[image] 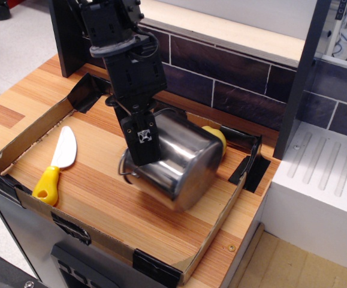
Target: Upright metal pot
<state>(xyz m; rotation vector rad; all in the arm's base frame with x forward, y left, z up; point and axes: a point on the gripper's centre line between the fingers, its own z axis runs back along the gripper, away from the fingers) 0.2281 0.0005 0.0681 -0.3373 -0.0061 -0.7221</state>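
Note:
The metal pot lies tilted on its side in the cardboard tray, its mouth facing left and its base toward the lower right. It is blurred by motion. My gripper comes down from above at the pot's rim on the left side. One finger shows on the outside of the wall, and the jaws appear shut on the rim. A thin wire handle shows by the mouth.
A yellow potato sits right behind the pot, partly hidden by it. A knife with a yellow handle and white blade lies at the tray's left. A brick wall stands behind, and a white unit stands to the right.

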